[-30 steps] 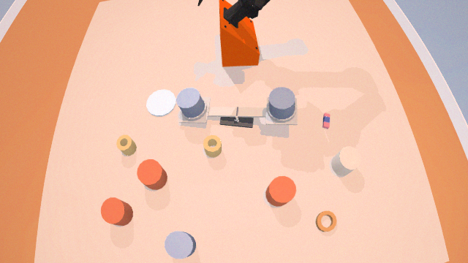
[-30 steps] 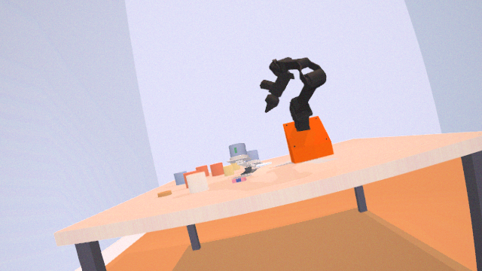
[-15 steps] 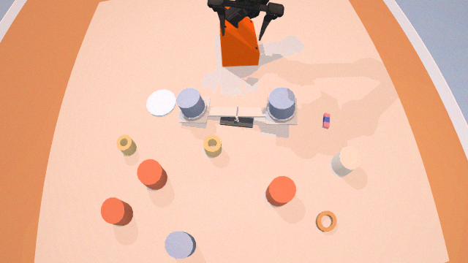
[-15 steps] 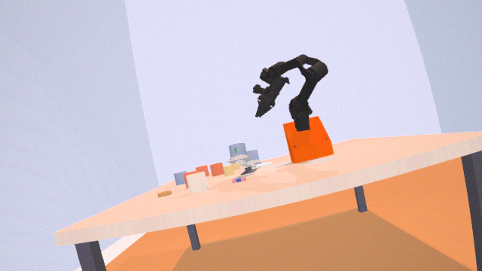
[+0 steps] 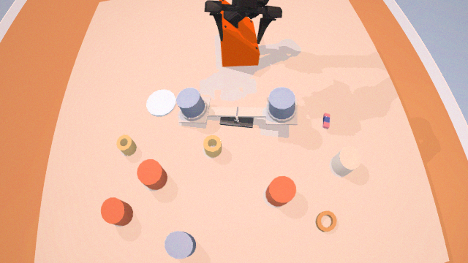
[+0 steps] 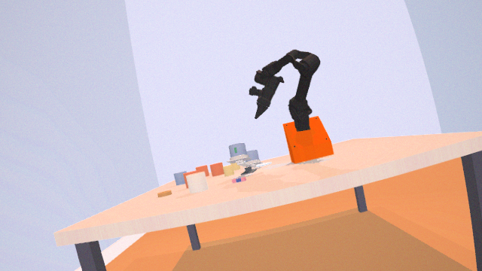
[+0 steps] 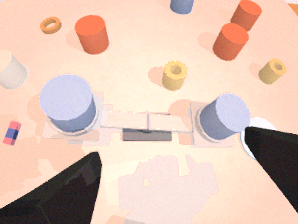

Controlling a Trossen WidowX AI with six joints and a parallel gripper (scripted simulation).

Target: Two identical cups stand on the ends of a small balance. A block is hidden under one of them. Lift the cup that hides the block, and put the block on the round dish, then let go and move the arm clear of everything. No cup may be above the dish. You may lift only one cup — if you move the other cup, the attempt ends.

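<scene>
Two blue-grey cups stand upside down on the balance [image 5: 252,112] [image 7: 170,122]. The right cup in the top view [image 5: 281,104] [image 6: 237,150] [image 7: 68,104] stands higher and bears a green mark. The left cup [image 5: 191,103] [image 6: 252,155] [image 7: 224,116] sits on the lower end, close beside the white round dish [image 5: 161,102] [image 7: 261,123]. The balance tilts down toward the dish side. The dish is bare. The hidden block does not show. My gripper [image 5: 240,42] [image 6: 256,117] [image 7: 173,147] is open and empty, high above the table on the base side of the balance.
A pink and blue piece [image 5: 326,120] [image 6: 239,180] [image 7: 12,133] lies beyond the higher cup. A cream cylinder [image 5: 345,161], an orange ring [image 5: 320,228], several red cylinders, two yellow tubes and another blue-grey cylinder [image 5: 179,245] stand or lie on the far side of the balance.
</scene>
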